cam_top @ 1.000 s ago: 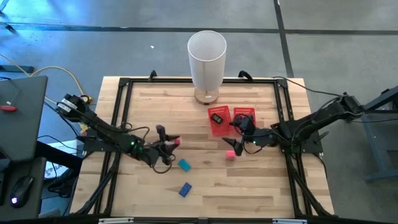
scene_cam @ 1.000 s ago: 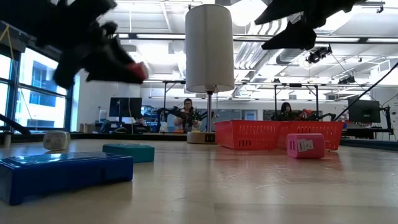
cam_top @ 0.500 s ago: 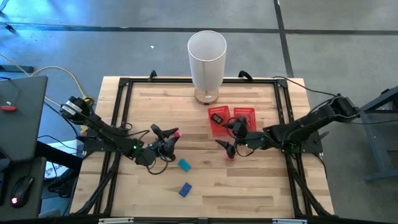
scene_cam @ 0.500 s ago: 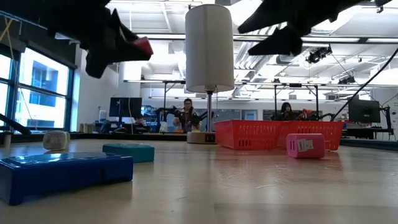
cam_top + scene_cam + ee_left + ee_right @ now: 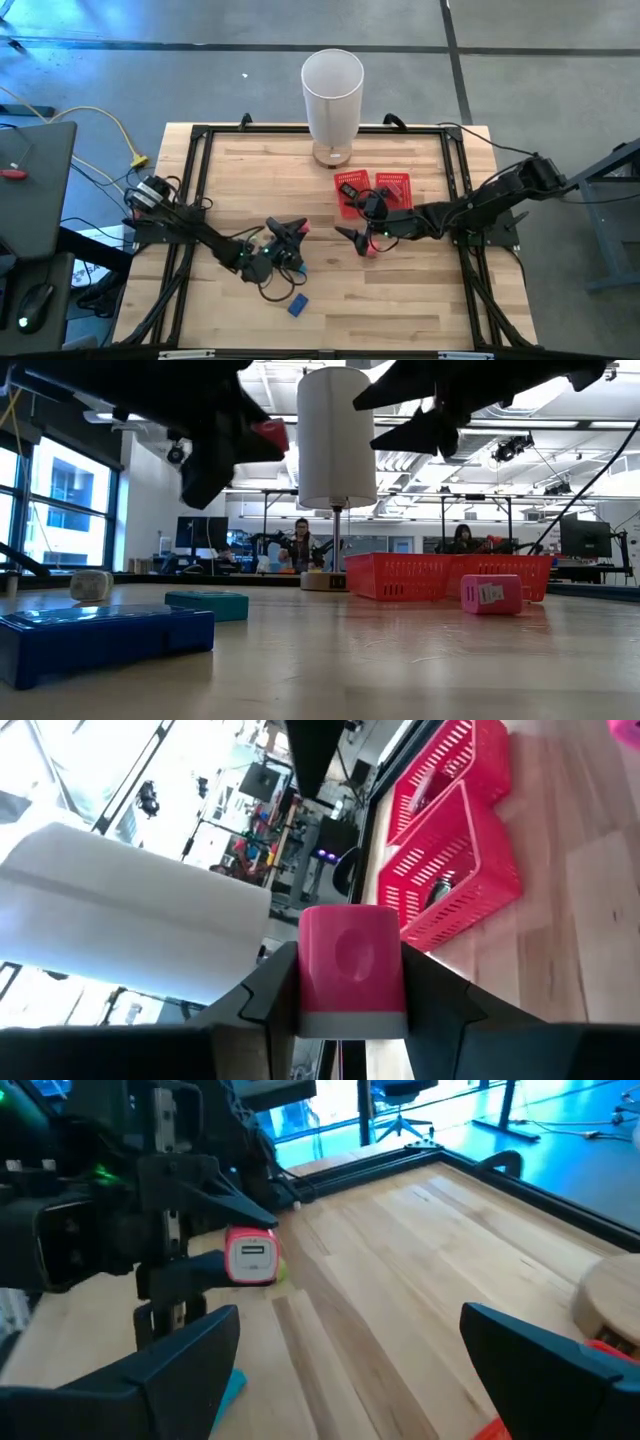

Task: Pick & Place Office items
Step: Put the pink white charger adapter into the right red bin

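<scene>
My left gripper (image 5: 297,231) is shut on a small pink-red piece (image 5: 350,958) with a pale base, above the table's middle. It also shows in the low view (image 5: 270,433) and the right wrist view (image 5: 250,1256). My right gripper (image 5: 354,220) hangs open and empty, left of the red mesh tray (image 5: 372,192), facing my left gripper. A pink piece (image 5: 491,594) lies flat on the table beside the tray, under my right arm. A teal piece (image 5: 207,605) and a blue piece (image 5: 298,305) lie flat on the table near the front. My left gripper pinches the pink-red piece by its two opposite sides (image 5: 304,970) between its two fingers. The fingers reach about level toward the table's right side. The piece is lifted clear of the table, its rounded end pointing away from the gripper.
A tall white cylinder (image 5: 332,95) stands on a round base at the far middle. The tray holds a dark item in the left compartment and a reddish one in the right. A small white piece (image 5: 91,584) lies far off on the table in the low view. Bare wood lies at the front right.
My left gripper has gone up and toward the table's right edge with the pink-red piece, which stays clear of the table. My right gripper, still open, has gone toward the table's left edge, closer to my left gripper.
</scene>
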### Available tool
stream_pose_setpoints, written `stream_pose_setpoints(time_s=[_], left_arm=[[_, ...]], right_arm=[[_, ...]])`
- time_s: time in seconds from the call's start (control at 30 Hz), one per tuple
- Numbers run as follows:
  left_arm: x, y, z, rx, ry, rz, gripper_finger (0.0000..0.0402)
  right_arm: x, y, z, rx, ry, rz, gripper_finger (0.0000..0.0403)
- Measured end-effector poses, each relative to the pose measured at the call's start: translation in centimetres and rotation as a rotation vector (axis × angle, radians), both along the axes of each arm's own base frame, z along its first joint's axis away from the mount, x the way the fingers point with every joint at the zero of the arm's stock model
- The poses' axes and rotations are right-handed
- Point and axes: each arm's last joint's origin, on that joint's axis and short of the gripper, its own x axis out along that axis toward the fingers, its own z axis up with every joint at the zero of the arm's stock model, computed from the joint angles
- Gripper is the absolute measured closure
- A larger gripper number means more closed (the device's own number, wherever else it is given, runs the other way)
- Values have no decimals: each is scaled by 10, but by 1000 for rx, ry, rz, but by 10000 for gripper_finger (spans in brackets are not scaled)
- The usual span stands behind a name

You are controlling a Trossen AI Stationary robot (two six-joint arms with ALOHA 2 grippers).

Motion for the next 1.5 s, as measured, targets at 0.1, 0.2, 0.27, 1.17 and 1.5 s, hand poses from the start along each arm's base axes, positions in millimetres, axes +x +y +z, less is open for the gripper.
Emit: stream_pose_setpoints(time_s=[0.1, 0.2, 0.27, 1.17, 1.5], left_arm=[[4, -2, 2, -15, -17, -1, 276], [6, -3, 4, -20, -25, -8, 275], [6, -3, 5, -19, -30, -5, 274], [15, 9, 6, -99, -90, -59, 272], [18, 12, 6, -107, -91, -90, 272]], right_arm=[[1, 1, 3, 10, -27, 15, 35], [1, 1, 3, 12, -30, 23, 35], [1, 1, 3, 13, -32, 23, 35], [5, -3, 7, 165, -83, 138, 35], [15, -1, -8, 199, -81, 139, 35]])
